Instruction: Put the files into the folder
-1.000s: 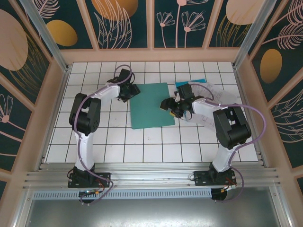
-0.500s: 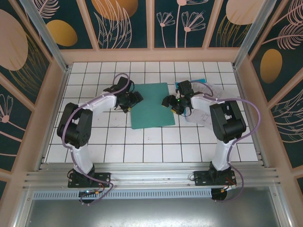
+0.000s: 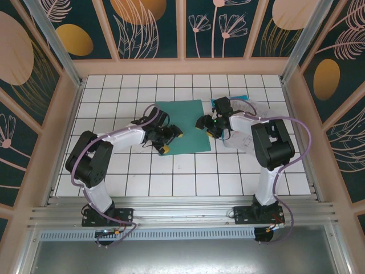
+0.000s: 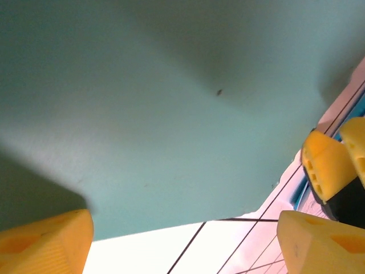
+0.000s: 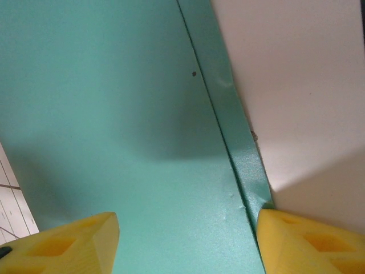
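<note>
The teal-green folder (image 3: 185,117) lies flat mid-table. My left gripper (image 3: 171,141) hangs open over its near left corner, yellow fingertips (image 4: 45,242) wide apart with nothing between them; the folder (image 4: 142,114) and its near edge lie just beyond them. My right gripper (image 3: 205,127) stands open at the folder's right edge. Its fingers (image 5: 311,242) straddle the edge of the folder (image 5: 114,114), where a narrow lower layer shows beside the cover. The files lie to the right: a cyan-blue sheet (image 3: 242,99) and white printed sheets (image 3: 269,117), partly under the right arm.
The table (image 3: 171,177) is white tile with dark grid lines, fenced by a wooden rim and metal posts. The right gripper's yellow finger (image 4: 328,165) shows at the right of the left wrist view. Bare tiles lie in front of the folder.
My left gripper has swung from the folder's left edge down toward its near left corner and opened wider. The right gripper shifted slightly and now stays at the right edge.
</note>
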Robot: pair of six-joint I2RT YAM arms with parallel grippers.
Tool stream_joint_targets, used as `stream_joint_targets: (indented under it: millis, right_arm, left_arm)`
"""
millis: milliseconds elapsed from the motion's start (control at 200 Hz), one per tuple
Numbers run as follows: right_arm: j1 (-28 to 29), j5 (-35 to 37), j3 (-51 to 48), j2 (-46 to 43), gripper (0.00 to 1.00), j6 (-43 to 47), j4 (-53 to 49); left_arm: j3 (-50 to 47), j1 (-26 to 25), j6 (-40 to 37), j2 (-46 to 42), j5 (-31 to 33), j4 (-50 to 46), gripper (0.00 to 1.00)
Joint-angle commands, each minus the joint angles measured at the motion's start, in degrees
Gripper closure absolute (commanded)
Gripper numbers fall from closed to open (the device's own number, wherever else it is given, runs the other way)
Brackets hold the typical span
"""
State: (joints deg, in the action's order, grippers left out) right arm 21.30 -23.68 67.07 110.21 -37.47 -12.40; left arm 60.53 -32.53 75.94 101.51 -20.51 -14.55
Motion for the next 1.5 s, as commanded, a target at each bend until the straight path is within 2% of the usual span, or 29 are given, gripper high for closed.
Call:
stream_joint_targets:
  millis: [0, 190, 465, 751, 941, 1321, 1431, 1496]
  right_arm:
    - [-0.28, -0.7, -1.49, 1.8, 0.34, -0.18, -0.65]
    - [-0.18, -1.52, -2.12, 2.08, 0.35, -0.88, -0.68]
    - [-0.16, -2.33, -1.6, 2.64, 0.35, -0.63, -1.3]
    - [-0.28, -4.03, -1.78, 3.01, 0.35, -0.23, -1.22]
    - [-0.32, -4.97, -1.34, 3.59, 0.35, 0.29, -1.65]
    - [-0.51, -5.82, -1.17, 4.34, 0.35, 0.03, -1.68]
    - [-0.54, -5.76, -0.86, 4.23, 0.35, -0.05, -2.01]
    - [-0.51, -5.74, -0.71, 4.29, 0.35, -0.05, -2.1]
  left_arm:
    - [-3.26, -1.1, 9.41, -2.27, -2.07, 4.01, 0.15]
    - [-8.59, -2.07, 17.92, -2.98, -1.5, 10.46, 0.14]
    - [-10.23, -3.77, 22.89, -2.97, 1.79, 12.53, 0.15]
    - [-13.57, -4.1, 25.92, -2.98, 5.2, 22.9, 0.34]
    - [-13.95, -4.13, 26.01, -5.66, 6.23, 24.89, 0.41]
    - [-16.1, -4.26, 26.89, -6.87, 5.38, 26.76, 0.45]
    - [-14.66, -4.21, 25.41, -7.43, 5.31, 19.39, 0.39]
    - [-15.67, -4.23, 25.75, -8.16, 5.78, 18.74, 0.37]
